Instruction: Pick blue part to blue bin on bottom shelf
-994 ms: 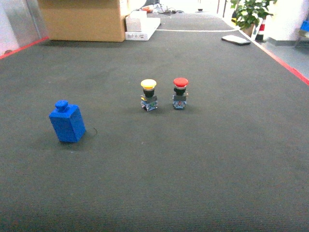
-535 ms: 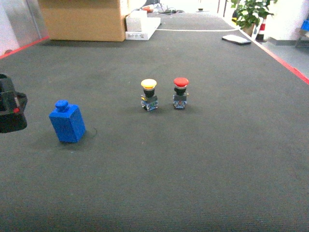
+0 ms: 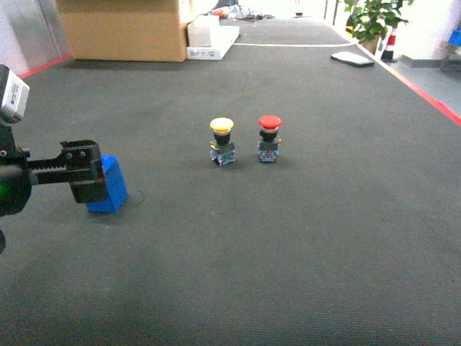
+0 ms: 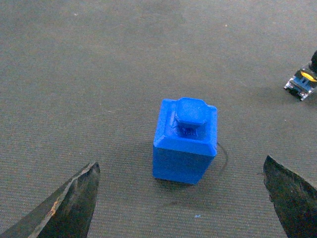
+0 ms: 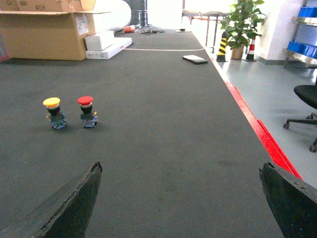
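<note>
The blue part (image 3: 114, 189), a small blue block with a knob on top (image 4: 185, 141), stands upright on the dark carpet. My left gripper (image 3: 88, 171) is open and low at the left of the head view, in front of the part and hiding most of it. In the left wrist view the part stands just beyond the left gripper (image 4: 181, 163), centred between its spread fingers and touching neither. My right gripper (image 5: 179, 167) is open over bare carpet. Blue bins (image 5: 303, 48) sit on a distant steel rack; its bottom shelf is out of view.
A yellow push button (image 3: 222, 140) and a red push button (image 3: 269, 138) stand side by side mid-carpet. A cardboard box (image 3: 122, 29) and white boxes lie at the back. A red floor stripe (image 5: 257, 129), an office chair (image 5: 306, 99) and a potted plant (image 5: 242, 22) are to the right.
My left gripper has come in from the left edge of the head view and now stands in front of the blue part. The part and the buttons have not moved.
</note>
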Available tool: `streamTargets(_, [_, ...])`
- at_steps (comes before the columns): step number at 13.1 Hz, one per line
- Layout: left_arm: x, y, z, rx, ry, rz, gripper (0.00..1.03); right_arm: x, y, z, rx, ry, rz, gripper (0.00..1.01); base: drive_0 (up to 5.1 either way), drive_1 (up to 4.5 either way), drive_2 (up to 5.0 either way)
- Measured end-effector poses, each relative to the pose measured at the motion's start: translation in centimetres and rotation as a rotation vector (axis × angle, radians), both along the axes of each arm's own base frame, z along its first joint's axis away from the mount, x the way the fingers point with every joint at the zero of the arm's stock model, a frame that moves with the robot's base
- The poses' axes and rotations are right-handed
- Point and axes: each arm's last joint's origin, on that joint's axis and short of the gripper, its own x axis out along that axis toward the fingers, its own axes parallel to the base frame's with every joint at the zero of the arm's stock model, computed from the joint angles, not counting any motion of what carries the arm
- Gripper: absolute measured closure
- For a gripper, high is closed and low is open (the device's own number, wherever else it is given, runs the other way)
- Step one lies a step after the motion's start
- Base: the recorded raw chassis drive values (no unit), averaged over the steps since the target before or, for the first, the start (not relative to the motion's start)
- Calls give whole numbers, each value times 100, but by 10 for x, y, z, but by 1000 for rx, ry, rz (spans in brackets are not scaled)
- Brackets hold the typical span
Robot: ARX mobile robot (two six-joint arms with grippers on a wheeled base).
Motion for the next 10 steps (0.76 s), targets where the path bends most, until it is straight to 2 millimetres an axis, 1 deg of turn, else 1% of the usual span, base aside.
streamTargets(6, [34, 6, -19, 9, 38, -5, 5, 0, 0, 0, 0, 0, 0, 3, 0, 0, 0])
streamTargets(10, [53, 4, -31, 8, 58, -18, 5, 0, 0, 0, 0, 0, 0, 3, 0, 0, 0])
